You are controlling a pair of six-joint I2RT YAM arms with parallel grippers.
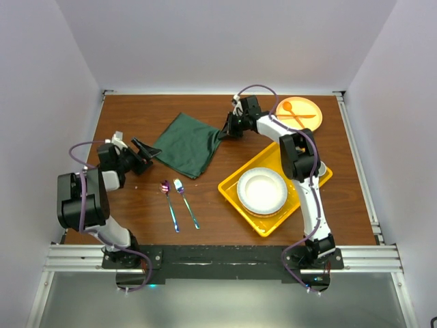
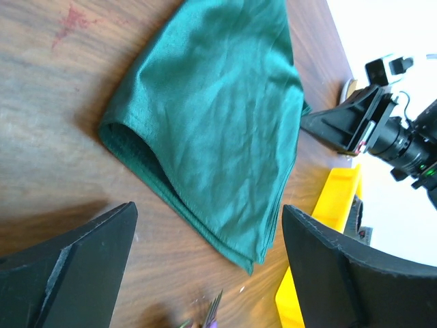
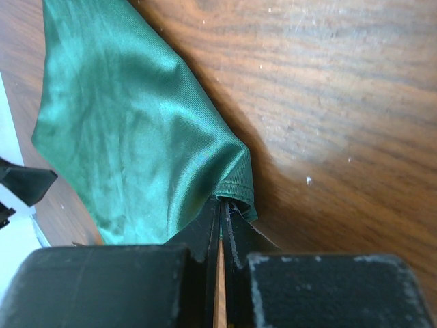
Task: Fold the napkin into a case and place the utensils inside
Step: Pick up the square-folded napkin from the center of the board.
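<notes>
The dark green napkin lies folded in layers on the wooden table, a rough diamond in the top view. My right gripper is shut on its right corner; the right wrist view shows the hem pinched between the fingertips of that gripper. Just off the napkin's left corner, my left gripper is open. In the left wrist view the napkin lies flat ahead of that gripper, and nothing is held. The iridescent spoon and fork lie side by side in front of the napkin; fork tines show.
A yellow tray holding a white plate sits at front right. An orange plate with an orange spoon and fork stands at the back right. The tray's edge lies well to the right of my left gripper.
</notes>
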